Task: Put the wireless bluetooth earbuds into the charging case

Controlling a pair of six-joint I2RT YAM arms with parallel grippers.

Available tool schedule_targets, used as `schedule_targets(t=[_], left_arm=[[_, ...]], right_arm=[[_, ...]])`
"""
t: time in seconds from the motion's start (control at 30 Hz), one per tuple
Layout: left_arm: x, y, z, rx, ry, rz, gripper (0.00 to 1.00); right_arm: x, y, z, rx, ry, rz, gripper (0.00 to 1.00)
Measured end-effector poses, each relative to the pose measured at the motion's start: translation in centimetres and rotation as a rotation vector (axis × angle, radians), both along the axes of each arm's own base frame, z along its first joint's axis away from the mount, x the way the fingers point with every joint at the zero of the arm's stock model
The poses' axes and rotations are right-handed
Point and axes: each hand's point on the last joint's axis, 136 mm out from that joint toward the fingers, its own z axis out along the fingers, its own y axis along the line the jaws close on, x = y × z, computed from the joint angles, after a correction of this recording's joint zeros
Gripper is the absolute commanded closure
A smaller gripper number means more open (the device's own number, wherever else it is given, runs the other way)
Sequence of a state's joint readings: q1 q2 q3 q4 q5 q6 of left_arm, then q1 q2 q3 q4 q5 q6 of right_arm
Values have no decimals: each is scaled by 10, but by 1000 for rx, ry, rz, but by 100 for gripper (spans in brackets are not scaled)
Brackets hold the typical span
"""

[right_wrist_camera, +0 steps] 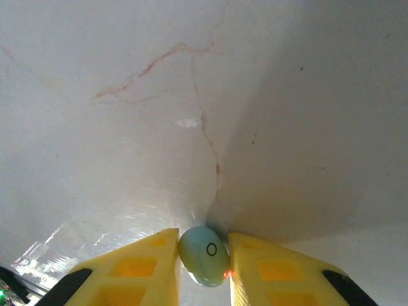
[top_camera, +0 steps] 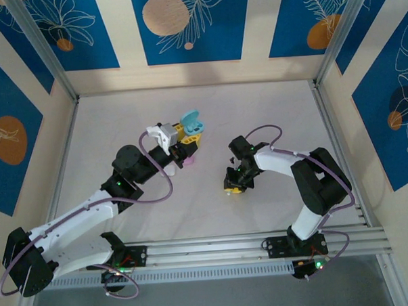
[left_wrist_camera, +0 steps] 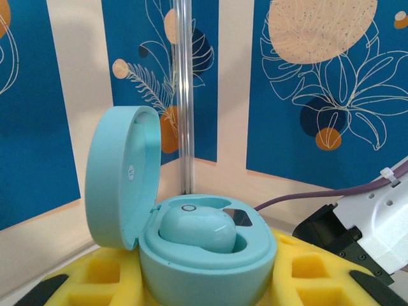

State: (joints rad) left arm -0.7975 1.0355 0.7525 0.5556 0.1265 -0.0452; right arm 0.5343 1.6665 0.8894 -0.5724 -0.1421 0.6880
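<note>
Found left gripper (top_camera: 190, 134) clamped on lt-blue charging case (left_wrist_camera: 210, 268), yellow fingers (left_wrist_camera: 89, 274) bearing on base from both sides. Held clear of table (top_camera: 270, 116), approx centre of workspace, slightly left of mid-line.

Noted lid (left_wrist_camera: 121, 178) swung open, standing near upright on left side of base per left wrist view. Logged one lt-blue bud, ref. seated earbud (left_wrist_camera: 197, 231), lying in left well of case, rounded back up. Noted right well (left_wrist_camera: 239, 217) open to view, dark patch beside it on top face of case. Also caught right arm (left_wrist_camera: 370, 229) at right edge of same view, beyond case.

Found right gripper (top_camera: 234, 187) pointing down at table, right of centre, well apart from case. Closed on second lt-blue bud, ref. held earbud (right_wrist_camera: 204, 258), pinched between yellow pads (right_wrist_camera: 146, 268) at very tips. Noted small black ring mark on bud facing wrist cam; red glint at lower right edge of bud. Positioned at or just above table surface; contact w/ table not determinable.

Spotted pink item (top_camera: 189, 162) on table just near side of left gripper, partly covered by arm; identity not determinable at this res.

Recorded table surface white w/ faint reddish crack-like lines per right wrist view. Recorded blue-and-cream leaf-print panels (top_camera: 185, 25) on enclosure walls and alu rail (top_camera: 215, 251) along near edge w/ both arm bases bolted on.
</note>
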Motion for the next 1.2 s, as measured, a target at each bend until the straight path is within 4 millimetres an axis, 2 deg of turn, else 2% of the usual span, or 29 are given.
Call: schedule_targets(t=[0.33,0.87,1.2], left_arm=[[4,-6,-9,21,15,-6,76],[-1,1,-2,12,7,-2,76],[-1,1,-2,10,10,-3,76]], right_arm=[[0,1,0,2,11,0,73],[0,2,0,-8,36,28,69],[-1,2,-1,-60,15,55,75]])
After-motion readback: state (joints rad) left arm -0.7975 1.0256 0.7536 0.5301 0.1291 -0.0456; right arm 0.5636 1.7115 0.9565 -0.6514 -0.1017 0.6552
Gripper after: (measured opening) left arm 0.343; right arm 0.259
